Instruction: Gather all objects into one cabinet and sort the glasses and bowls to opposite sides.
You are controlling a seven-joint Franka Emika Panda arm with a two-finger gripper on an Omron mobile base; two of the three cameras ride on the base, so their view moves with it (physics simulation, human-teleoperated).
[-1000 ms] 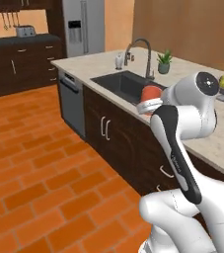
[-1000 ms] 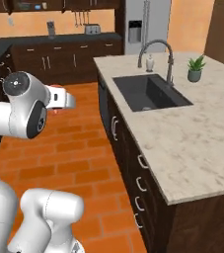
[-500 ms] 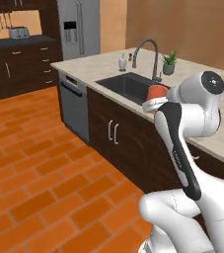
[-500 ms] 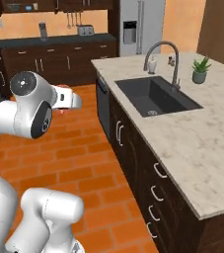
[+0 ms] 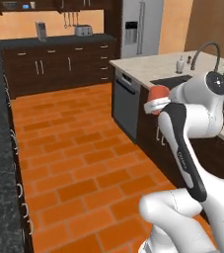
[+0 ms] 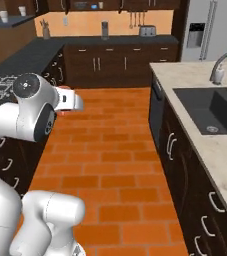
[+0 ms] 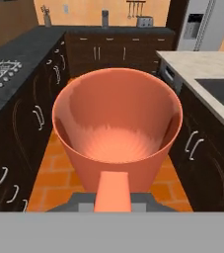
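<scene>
Gripping the orange-red cup (image 7: 117,131), the pincer (image 7: 112,193) is clenched on its handle, mouth facing the hand camera, empty inside. Cup (image 5: 158,96) sits at the end of the arm, held in the air above the brick floor (image 5: 79,163), beside the sink counter (image 5: 148,66). From the right, the cup (image 6: 64,90) peeks out behind the white wrist. Fridge (image 6: 204,31) at the far wall, stove (image 7: 0,69) on the dark counter (image 7: 19,54).

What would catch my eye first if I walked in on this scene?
The orange-red cup, gripped by the gripper and seen open-mouthed from the hand camera. Next the big white arm carrying it above the brick-red floor, then the marble island with its dark sink alongside.
</scene>
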